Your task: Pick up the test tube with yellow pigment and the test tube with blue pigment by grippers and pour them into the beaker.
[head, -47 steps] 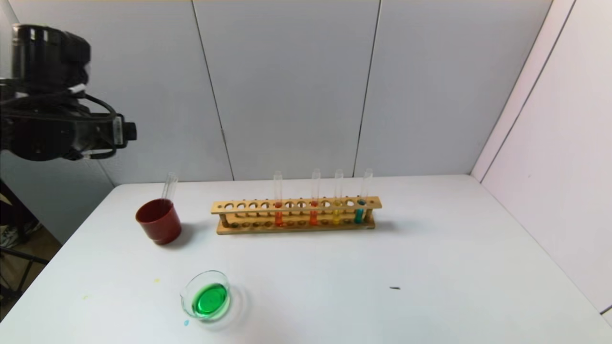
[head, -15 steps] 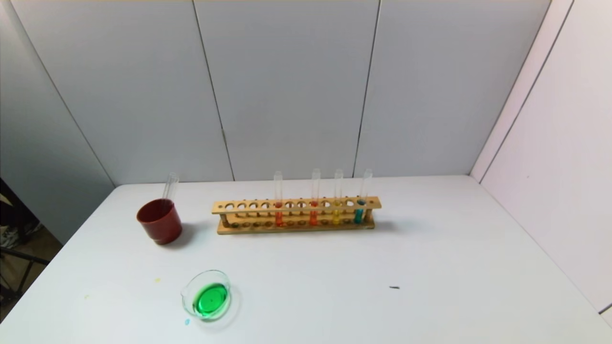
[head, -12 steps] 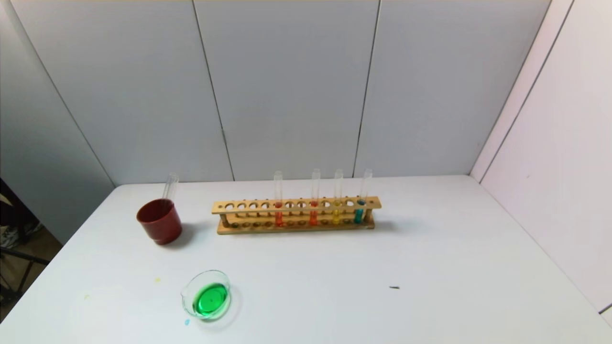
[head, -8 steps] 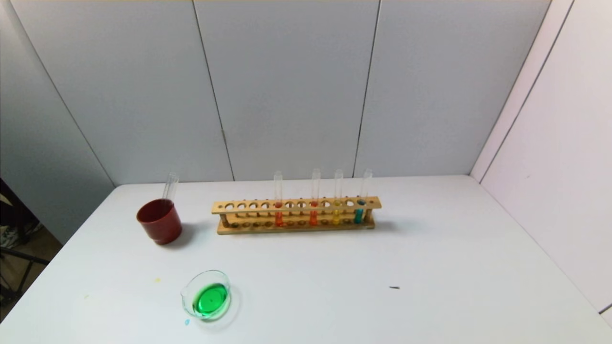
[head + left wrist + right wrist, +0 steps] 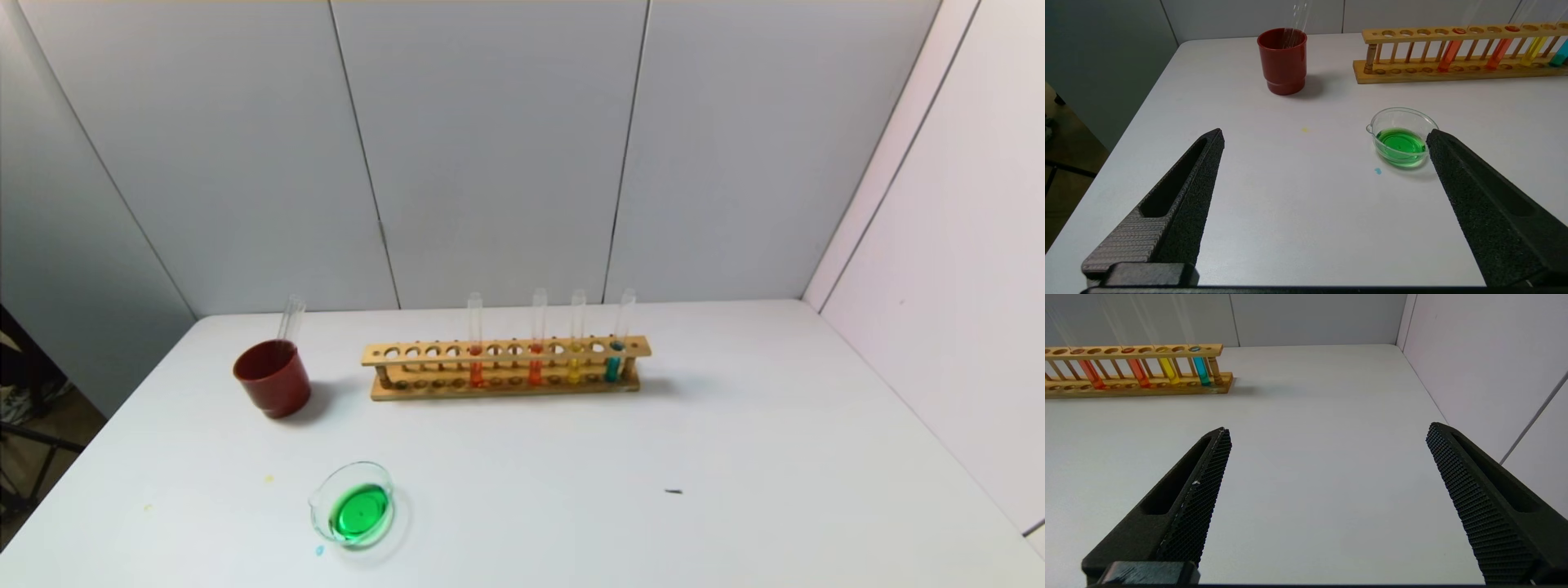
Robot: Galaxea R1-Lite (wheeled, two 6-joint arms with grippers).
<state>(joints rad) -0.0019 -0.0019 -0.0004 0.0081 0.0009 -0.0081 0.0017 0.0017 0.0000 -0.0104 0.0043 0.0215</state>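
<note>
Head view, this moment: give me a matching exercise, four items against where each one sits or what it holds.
Items:
1. beaker
2. red cup
3. test tube with blue pigment
4. test tube with yellow pigment

Descriptions:
A. stands in the wooden rack, nearest its right end
B. holds green liquid, near the table's front edge
C. left of the rack, a clear empty tube leaning in it
D. in the rack, between an orange-red tube and the teal one

Pairs: 1-B, 2-C, 3-A, 4-D
</note>
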